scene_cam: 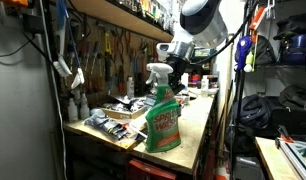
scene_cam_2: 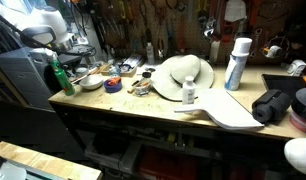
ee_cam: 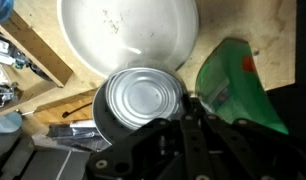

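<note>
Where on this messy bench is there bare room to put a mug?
The bench is bare along its front edge between the white bowl and the white board, and between the spray can and the black bundle. It is crowded by the gripper, round the green bottle and tin.

In an exterior view the camera looks along the table (scene_cam: pixel 198 122) from its end, close to a green spray bottle (scene_cam: pixel 163 112). In an exterior view it faces the table's long side from farther back and slightly above, with the bottle (scene_cam_2: pixel 59 77) at one end. The wrist view looks steeply down at the tin and bowl from beside that bottle (ee_cam: pixel 238 85).
</note>
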{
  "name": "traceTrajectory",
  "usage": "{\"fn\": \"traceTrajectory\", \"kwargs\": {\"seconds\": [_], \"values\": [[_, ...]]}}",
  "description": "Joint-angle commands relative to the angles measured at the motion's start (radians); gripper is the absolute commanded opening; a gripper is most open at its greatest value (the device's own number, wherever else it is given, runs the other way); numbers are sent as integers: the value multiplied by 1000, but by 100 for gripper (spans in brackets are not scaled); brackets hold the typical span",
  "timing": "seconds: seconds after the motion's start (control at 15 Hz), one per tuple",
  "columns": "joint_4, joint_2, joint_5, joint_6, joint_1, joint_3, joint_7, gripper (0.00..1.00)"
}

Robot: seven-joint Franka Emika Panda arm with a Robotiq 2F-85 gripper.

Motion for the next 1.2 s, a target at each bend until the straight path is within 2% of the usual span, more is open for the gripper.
{"fn": "traceTrajectory", "kwargs": {"seconds": [0.0, 0.13, 0.33, 0.73, 0.8, 0.87, 0.93, 1.13], "values": [[47, 88, -9, -51, -202, 113, -87, 1], [63, 131, -17, -20, -278, 170, -101, 1], [84, 174, -39, -21, -355, 251, -104, 1], [119, 228, -114, -4, -438, 353, -75, 1], [123, 233, -124, -14, -447, 361, -70, 28], [127, 234, -134, -31, -456, 369, -68, 29], [130, 230, -118, -50, -465, 377, -87, 36], [134, 180, 43, -145, -498, 395, -237, 58]]}}
